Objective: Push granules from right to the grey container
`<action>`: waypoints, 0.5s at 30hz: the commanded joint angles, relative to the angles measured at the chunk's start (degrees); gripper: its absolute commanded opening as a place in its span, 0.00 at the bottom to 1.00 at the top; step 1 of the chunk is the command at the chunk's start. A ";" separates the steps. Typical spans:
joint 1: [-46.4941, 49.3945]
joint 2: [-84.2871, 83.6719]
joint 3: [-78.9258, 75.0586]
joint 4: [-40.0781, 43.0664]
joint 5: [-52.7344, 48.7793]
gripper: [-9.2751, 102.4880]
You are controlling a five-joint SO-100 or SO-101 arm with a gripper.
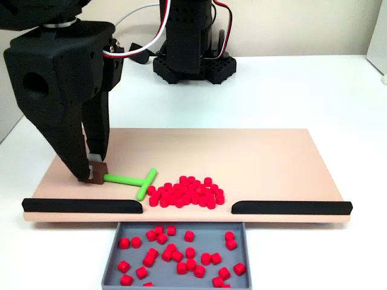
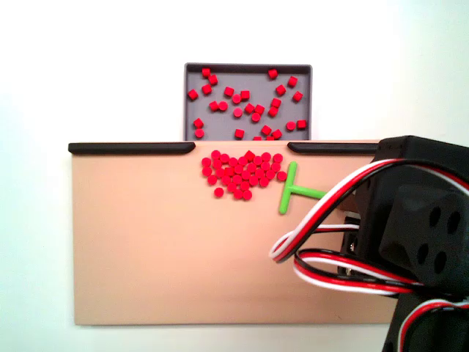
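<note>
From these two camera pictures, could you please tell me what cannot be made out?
- The grey container: its near end is cut off by the bottom edge of a fixed view, so the granules inside cannot be counted there.
- The green T-shaped pusher: its handle end is hidden behind the arm and cables in a fixed view.
- The end effector: it closes on a brown block at the pusher's handle; the contact itself is too small to judge.

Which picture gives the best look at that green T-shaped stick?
A fixed view from the front shows the green T-shaped stick whole, its handle end in the gripper. In a fixed view from behind the arm, the stick shows its crossbar and part of its stem; cables hide the rest.
</note>
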 commanded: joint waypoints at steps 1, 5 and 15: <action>-0.09 0.53 -1.67 -0.44 0.44 0.08; 0.18 0.53 -1.67 -0.44 0.70 0.08; -0.62 0.53 -1.67 -0.44 6.15 0.08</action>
